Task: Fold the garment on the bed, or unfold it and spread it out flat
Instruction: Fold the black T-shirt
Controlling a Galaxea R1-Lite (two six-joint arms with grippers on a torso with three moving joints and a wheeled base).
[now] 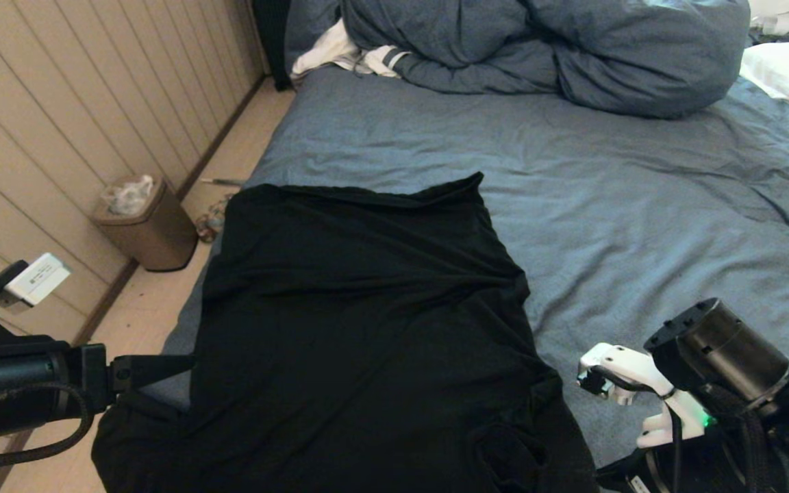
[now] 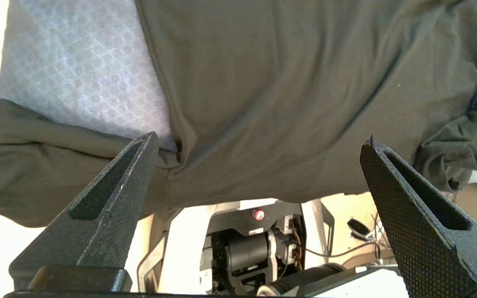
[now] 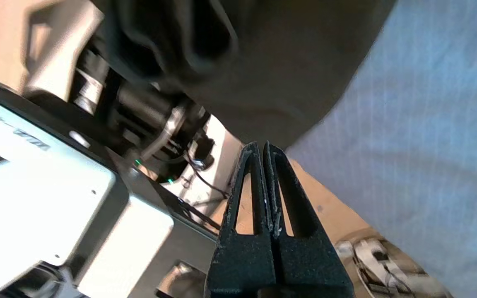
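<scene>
The black garment (image 1: 367,322) lies mostly spread on the near left of the bed (image 1: 641,205), hem bunched over the near edge; the left claw (image 2: 259,174) waits released, the right claw (image 3: 262,151) clenched empty, so next comes regrasping that bunched hem.

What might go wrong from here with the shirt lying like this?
The shirt's near hem hangs over the bed edge, so a tug toward the robot may slide it off. The right pincer is shut beside the shirt with nothing in it. The bunched corner may fold in crooked.
</scene>
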